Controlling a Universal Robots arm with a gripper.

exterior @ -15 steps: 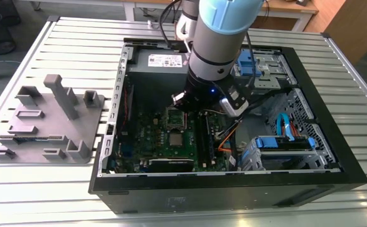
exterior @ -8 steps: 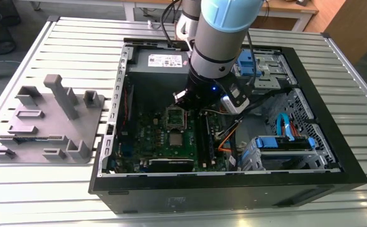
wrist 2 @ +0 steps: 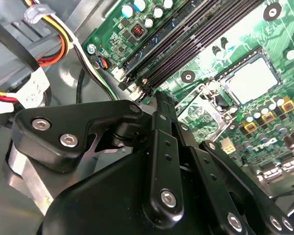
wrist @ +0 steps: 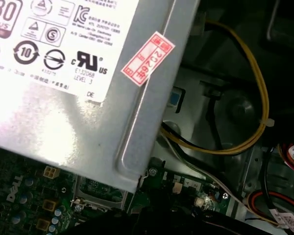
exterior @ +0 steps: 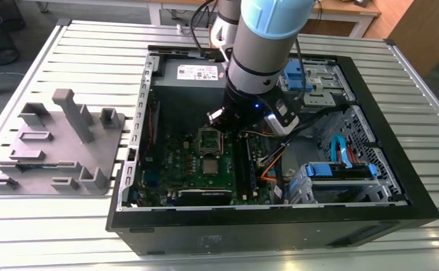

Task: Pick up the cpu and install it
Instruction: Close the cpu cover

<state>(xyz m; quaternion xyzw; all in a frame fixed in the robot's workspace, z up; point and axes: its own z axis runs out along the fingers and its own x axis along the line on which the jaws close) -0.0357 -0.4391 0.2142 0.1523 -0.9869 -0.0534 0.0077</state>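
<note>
The gripper (wrist 2: 159, 105) hangs near the cpu (wrist 2: 255, 78); it is shut, holding nothing. The first wrist view shows a red sticker (wrist: 148, 58).

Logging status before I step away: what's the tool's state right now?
The tool: closed, holding nothing; it hangs above the motherboard.

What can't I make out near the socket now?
- Exterior view: grey robot arm covers part of the green motherboard; small shiny silver square cpu too small to judge seating.
- Second wrist view: black gripper blocks much of it.
- First wrist view: silver power-supply box does too.
</note>
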